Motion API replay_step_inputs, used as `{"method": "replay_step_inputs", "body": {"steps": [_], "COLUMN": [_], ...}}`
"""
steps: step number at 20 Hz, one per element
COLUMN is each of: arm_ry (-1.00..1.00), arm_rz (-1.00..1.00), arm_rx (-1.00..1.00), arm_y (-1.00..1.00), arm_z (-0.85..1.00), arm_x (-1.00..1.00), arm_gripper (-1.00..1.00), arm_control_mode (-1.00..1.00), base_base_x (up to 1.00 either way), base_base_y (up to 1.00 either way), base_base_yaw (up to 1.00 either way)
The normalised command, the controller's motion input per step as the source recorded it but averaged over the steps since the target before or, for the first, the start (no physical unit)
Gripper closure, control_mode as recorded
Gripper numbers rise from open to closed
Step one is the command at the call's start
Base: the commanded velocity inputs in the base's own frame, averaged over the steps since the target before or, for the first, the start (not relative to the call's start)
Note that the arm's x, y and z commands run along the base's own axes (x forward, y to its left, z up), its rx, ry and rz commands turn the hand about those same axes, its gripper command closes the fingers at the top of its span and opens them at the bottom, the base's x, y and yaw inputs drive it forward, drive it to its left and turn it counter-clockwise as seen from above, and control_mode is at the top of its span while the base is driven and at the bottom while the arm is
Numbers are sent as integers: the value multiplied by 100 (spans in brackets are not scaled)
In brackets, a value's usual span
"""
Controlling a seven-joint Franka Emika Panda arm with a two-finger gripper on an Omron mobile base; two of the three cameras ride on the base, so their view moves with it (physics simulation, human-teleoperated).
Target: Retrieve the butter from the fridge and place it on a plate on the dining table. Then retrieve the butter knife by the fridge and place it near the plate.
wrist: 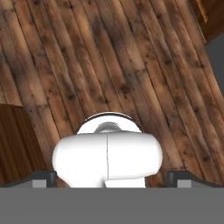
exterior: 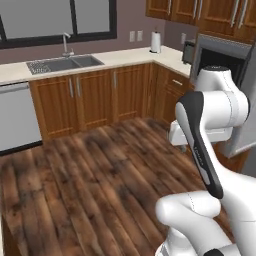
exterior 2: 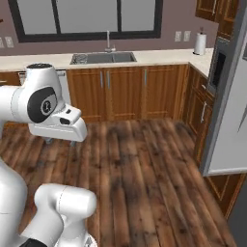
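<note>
The white arm with dark joints is folded above a dark plank wood floor [exterior: 100, 165], its hand pointing down. In the hand view the gripper [wrist: 112, 177] shows two small dark fingertips [wrist: 43, 177], one at 7 o'clock and one at 5 o'clock of the frame; they stand wide apart with nothing between them, and the floor planks lie beyond.

The tall grey refrigerator [exterior 2: 231, 116] stands at 3 o'clock in the right base view, one pale door panel facing the camera; in the left base view its grey body [exterior: 245, 100] sits at 2 o'clock, partly behind the arm. The inside of the fridge cannot be seen from either base view, so the position of the butter cannot be told.

A beige countertop [exterior: 125, 57] runs along the far wall at 12 o'clock over brown wooden cabinets [exterior: 95, 95]. A grey double sink [exterior 2: 102, 58] with a faucet is set into it under a dark-framed window [exterior 2: 87, 17]. A white paper towel roll [exterior: 155, 43] stands upright on the counter toward the corner. A pale dishwasher front [exterior: 17, 117] sits at 9 o'clock in the left base view.
</note>
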Motion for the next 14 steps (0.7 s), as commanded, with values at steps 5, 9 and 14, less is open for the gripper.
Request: {"method": "replay_step_inputs", "body": {"steps": [5,9,14], "arm_ry": [0,0,0], "arm_rz": [0,0,0], "arm_rx": [0,0,0], "arm_y": [0,0,0], "arm_z": [0,0,0], "arm_x": [0,0,0], "arm_gripper": [-100,-100,-100], "arm_control_mode": [100,100,100], "base_base_x": [100,100,100], "base_base_y": [0,0,0], "base_base_yaw": [0,0,0]}}
